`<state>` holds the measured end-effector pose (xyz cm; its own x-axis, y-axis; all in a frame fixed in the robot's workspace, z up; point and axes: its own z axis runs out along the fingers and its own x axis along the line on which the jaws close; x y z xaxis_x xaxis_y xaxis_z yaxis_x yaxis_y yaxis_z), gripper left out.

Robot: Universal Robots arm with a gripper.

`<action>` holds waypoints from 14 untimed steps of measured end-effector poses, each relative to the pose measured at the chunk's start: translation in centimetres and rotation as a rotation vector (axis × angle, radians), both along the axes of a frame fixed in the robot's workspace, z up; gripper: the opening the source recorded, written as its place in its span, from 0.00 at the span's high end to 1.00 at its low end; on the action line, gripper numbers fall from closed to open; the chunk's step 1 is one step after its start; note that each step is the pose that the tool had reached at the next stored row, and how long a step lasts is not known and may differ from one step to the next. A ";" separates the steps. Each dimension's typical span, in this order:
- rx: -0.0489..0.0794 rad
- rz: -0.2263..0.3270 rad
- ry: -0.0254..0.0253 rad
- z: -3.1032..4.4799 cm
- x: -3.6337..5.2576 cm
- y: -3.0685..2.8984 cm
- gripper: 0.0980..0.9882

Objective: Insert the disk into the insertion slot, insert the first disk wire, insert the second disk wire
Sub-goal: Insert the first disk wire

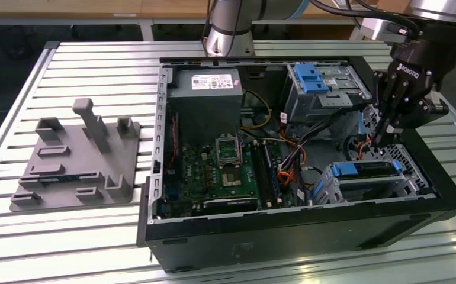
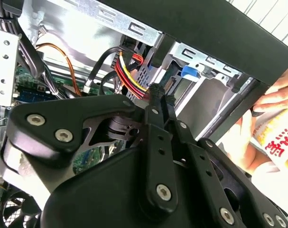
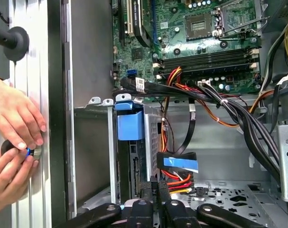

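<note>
The disk (image 1: 364,170) — a dark slab between bright blue carrier ends — lies flat in the insertion slot (image 1: 382,188), at four o'clock inside the computer case (image 1: 291,228) in the exterior view, its long axis running nine to three. The gripper (image 1: 388,141) hangs at its one o'clock — fingers (image 3: 147,190) drawn together beside the red-yellow wires (image 3: 178,179).

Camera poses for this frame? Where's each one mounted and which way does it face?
Exterior view: off-arm, above the open computer case, looking down into it; arm and gripper by the disk.
First wrist view: on the wrist, facing past the gripper toward the motherboard; a person's hands outside the case.
Second wrist view: behind the gripper linkage, facing the red-yellow wire bundle.
Shared: both wrist views show gripper, disk, a hand.
</note>
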<state>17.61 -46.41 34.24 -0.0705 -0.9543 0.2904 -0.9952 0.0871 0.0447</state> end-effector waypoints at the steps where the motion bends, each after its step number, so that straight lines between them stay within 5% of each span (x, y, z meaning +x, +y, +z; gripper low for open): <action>1: 0.001 0.000 0.0000 0.00 0.00 -0.04 0.93; 9: 0.002 0.000 -0.0003 -0.01 -0.02 -0.14 0.93; 14: 0.061 0.000 -0.0022 0.13 -0.02 -0.61 0.93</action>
